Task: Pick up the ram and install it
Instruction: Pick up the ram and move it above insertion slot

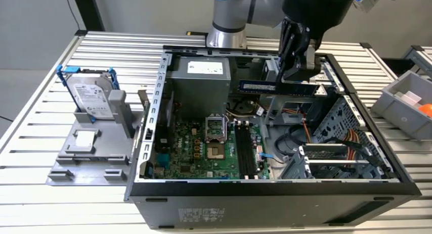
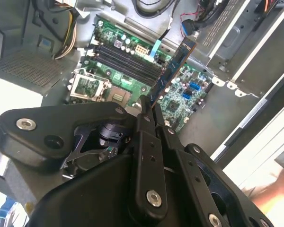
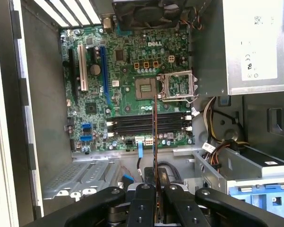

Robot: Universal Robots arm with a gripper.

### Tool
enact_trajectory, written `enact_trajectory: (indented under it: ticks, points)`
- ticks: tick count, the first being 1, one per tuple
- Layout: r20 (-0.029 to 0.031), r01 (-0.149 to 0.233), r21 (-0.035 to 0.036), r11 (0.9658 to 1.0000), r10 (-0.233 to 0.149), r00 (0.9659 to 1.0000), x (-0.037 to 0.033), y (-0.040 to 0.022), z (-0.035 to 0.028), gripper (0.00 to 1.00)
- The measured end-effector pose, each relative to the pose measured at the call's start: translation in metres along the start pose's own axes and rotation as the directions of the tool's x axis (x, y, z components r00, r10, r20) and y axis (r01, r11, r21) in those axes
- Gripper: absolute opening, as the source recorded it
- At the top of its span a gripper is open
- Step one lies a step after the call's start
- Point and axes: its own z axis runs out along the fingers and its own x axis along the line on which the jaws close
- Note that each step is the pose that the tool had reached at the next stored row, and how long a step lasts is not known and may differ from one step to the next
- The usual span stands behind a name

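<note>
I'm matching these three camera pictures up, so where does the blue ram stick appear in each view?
Exterior view: the ram lies level above the open case, clamped in the gripper.
Second wrist view: it juts slantwise from the gripper over the motherboard.
First wrist view: edge-on, a thin line across the memory slots.
Shared landmark: the black memory slots on the motherboard.

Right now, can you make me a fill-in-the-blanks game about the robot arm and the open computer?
1. The ram held by the gripper is coloured ____.
2. The motherboard inside the computer case is coloured ____.
3. The hard drive stands ____ the computer case, at the exterior view's left.

Missing words: blue; green; outside.
</note>
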Motion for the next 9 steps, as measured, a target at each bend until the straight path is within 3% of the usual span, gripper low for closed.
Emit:
enact_trajectory:
  ticks: [9]
  points:
    - [0.0000, 0.000, 0.0000, 1.0000, 0.000, 1.0000, -0.0002, -0.0029, 0.0000, 0.00]
